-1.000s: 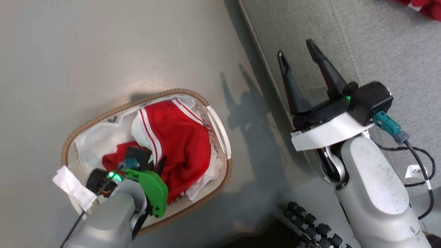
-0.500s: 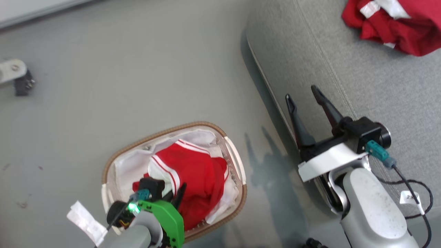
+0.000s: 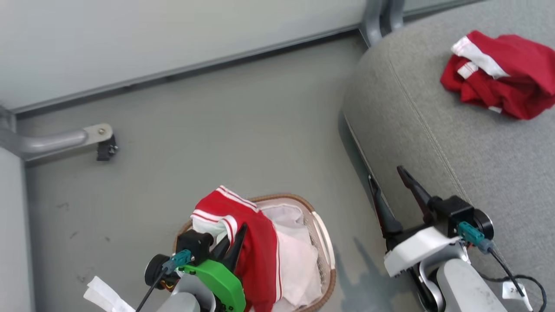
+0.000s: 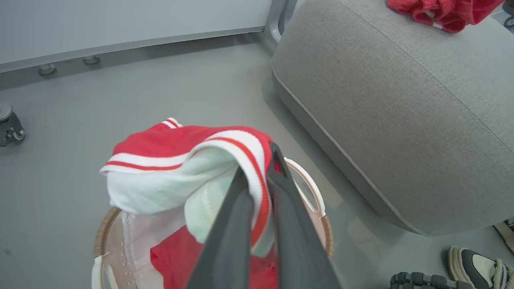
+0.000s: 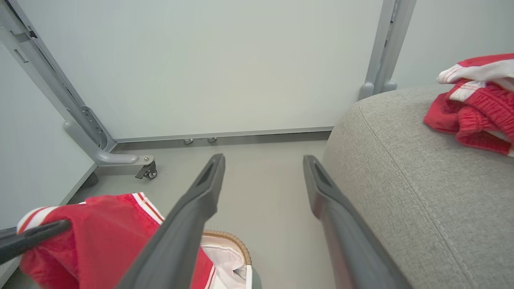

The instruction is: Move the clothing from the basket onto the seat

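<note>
Our left gripper (image 3: pixel 234 242) is clamped on the striped edge of a red garment (image 4: pixel 180 148), which hangs from it directly above the basket (image 3: pixel 295 198). Red cloth also shows inside the basket beneath the gripper; we cannot tell whether it is a separate piece.

We judge the step in hand to be the carry to the seat (image 3: pixel 455 143), off to this gripper's right. We should rise until the trailing hem clears the basket's rim, or it may drag the basket over. Then we swing across high enough to pass the seat's rounded edge.

Our right gripper (image 3: pixel 385 173) stands wide open and empty between the two, so we route above it. Beyond it the cushion lies bare up to a second red garment (image 3: pixel 507 73).
</note>
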Controlling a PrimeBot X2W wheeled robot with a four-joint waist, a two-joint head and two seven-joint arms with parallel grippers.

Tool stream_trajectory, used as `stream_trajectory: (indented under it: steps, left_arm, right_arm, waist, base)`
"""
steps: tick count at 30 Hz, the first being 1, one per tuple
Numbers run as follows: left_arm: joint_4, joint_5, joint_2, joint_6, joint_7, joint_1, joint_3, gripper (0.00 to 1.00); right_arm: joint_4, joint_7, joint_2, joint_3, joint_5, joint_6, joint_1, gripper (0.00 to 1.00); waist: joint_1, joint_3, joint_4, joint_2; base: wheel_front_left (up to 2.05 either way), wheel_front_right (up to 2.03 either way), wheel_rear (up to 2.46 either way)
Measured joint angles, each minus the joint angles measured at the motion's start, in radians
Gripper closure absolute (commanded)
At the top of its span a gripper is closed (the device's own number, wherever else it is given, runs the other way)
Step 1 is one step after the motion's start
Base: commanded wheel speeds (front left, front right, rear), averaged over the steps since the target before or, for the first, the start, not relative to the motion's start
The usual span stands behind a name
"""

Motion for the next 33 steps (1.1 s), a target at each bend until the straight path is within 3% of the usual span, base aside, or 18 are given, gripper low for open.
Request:
stream_trajectory:
  steps: [11, 22, 33]
  left_arm:
    - [-0.240, 0.122, -0.020, 0.000, 0.000, 0.039, 0.123, 1.00]
    - [-0.423, 0.184, -0.029, 0.000, 0.000, -0.014, 0.149, 1.00]
    - [-0.460, 0.191, -0.038, 0.000, 0.000, -0.028, 0.118, 1.00]
  right_arm:
    - [0.017, 0.000, 0.000, -0.018, 0.001, 0.000, 0.075, 0.00]
    - [0.046, 0.000, 0.000, 0.002, 0.009, 0.000, 0.127, 0.00]
    - [0.095, 0.000, -0.013, 0.199, -0.070, 0.000, 0.096, 0.00]
  waist:
    - [0.0000, -0.119, 0.071, 0.0000]
    - [0.0000, -0.200, 0.108, 0.0000]
    - [0.0000, -0.224, 0.135, 0.0000]
  base:
    - [0.00, 0.00, 0.00]
    - [0.00, 0.00, 0.00]
    - [0.00, 0.00, 0.00]
